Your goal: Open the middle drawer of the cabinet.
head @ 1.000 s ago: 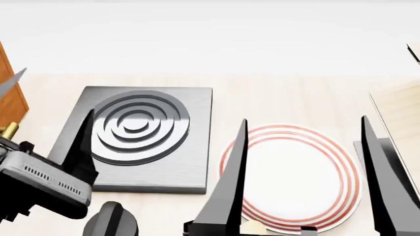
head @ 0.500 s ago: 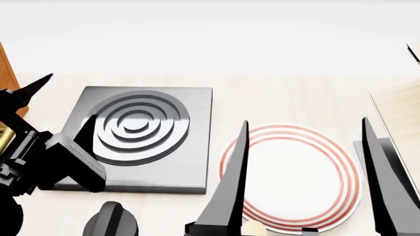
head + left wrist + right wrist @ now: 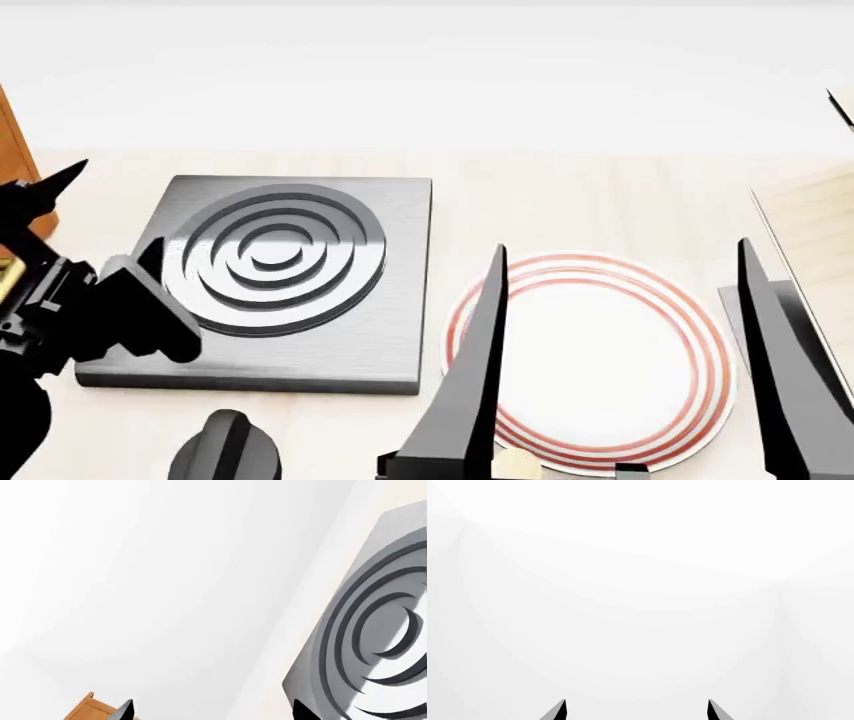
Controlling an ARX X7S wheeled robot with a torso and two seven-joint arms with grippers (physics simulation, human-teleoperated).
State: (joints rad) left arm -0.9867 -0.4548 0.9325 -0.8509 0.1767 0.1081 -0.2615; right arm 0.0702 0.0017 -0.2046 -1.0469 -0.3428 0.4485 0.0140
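Only a thin orange-brown strip of the cabinet (image 3: 11,150) shows at the head view's far left edge, and its corner (image 3: 90,709) appears in the left wrist view. A brass bit (image 3: 7,275) pokes out behind my left arm. The middle drawer's front is out of view. My left gripper (image 3: 114,210) is open beside the cabinet's edge, over the stove plate's left side, with nothing between its fingers (image 3: 127,707). My right gripper (image 3: 614,255) hangs open over the plate. In its wrist view the right gripper (image 3: 635,707) faces only blank white.
A dark grey stove plate (image 3: 280,280) with raised rings lies left of centre, also in the left wrist view (image 3: 373,630). A white plate with red rings (image 3: 601,350) lies under my right gripper. A pale wood rack (image 3: 821,230) stands at the right edge. A dark rounded part (image 3: 227,450) sits at the bottom.
My left gripper has swung from the lower left up and round, its fingers now lying a little lower and further left beside the cabinet. The right arm has not moved.
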